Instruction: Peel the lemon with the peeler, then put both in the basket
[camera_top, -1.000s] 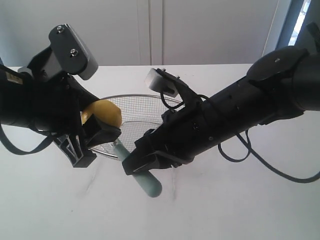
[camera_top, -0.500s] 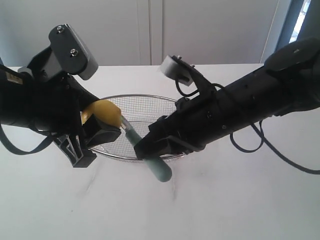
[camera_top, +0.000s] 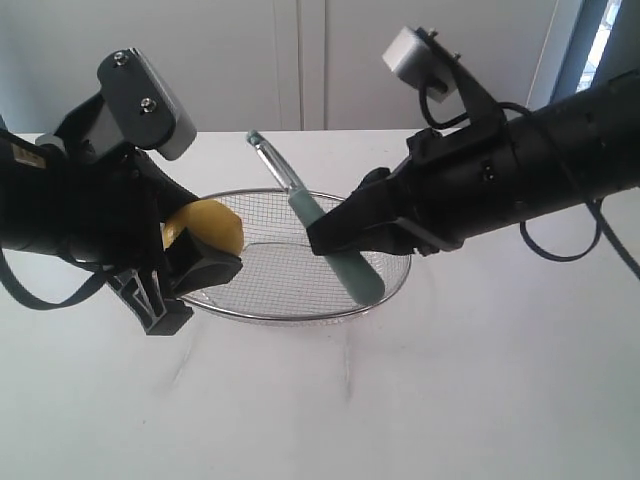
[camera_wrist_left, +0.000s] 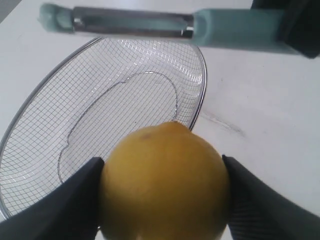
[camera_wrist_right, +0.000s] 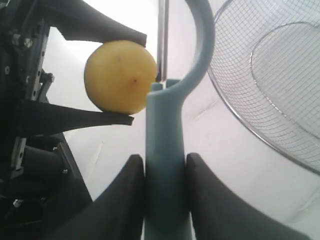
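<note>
Two loaded grips | left gripper (camera_wrist_left: 162, 192) clamps lemon (camera_top: 212, 226), right gripper (camera_wrist_right: 165, 187) clamps peeler (camera_top: 302, 207) | risk: skewed stroke could knock lemon outside basket (camera_top: 292, 318).

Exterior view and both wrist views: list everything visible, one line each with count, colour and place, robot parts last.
white table: one, white, under everything.
pale grey wall: one, grey, behind the table.
shallow oval silver wire-mesh basket: one, silver, on the table, nothing in it.
small yellow oval lemon: one, yellow, held in the air at the basket's left rim.
slim peeler with teal-green handle and silver blade: one, teal and silver, held tilted above the basket, apart from the lemon.
left arm: one, black, left side.
right arm: one, black, right side.
left tool: one, black, shut on the lemon.
right tool: one, black, shut on the peeler's handle.
</note>
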